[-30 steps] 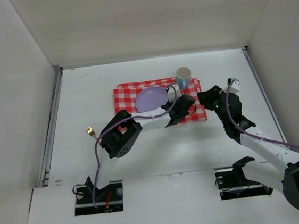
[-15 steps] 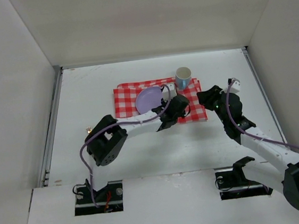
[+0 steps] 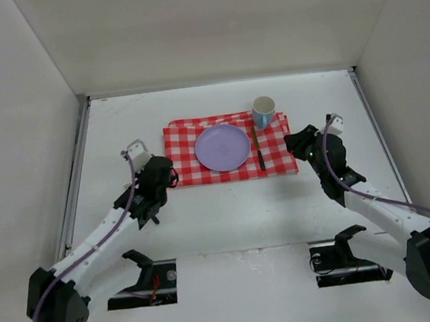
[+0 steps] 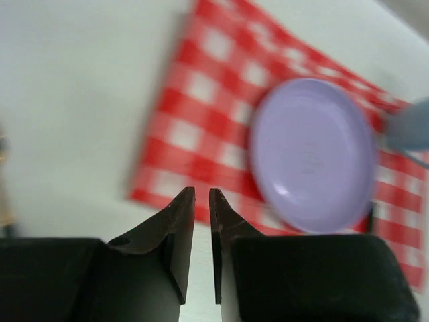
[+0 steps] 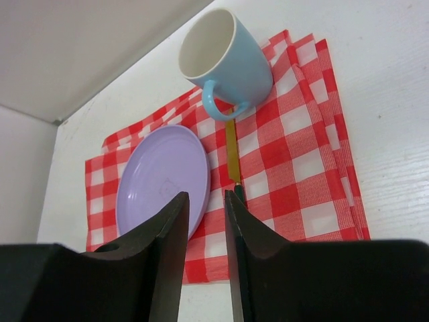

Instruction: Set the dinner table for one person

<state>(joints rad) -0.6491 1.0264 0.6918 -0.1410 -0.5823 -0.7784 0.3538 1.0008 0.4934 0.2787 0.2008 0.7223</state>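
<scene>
The white dinner table carries a red-and-white checked cloth. On the cloth lie a lilac plate, a knife with a gold blade and dark handle just right of the plate, and a light blue mug at the knife's far end. My left gripper is off the cloth's near left corner, jaws nearly together and empty. My right gripper is at the cloth's right edge, jaws a narrow gap apart and empty, pointing at the plate and knife.
White walls enclose the table on the left, back and right. A metal rail runs along the left edge. The mug stands upright with its handle toward the table's near side.
My left arm has pulled back from above the cloth, right of the plate, to the cloth's near left corner. The knife now shows lying beside the plate. The right arm has not moved.
</scene>
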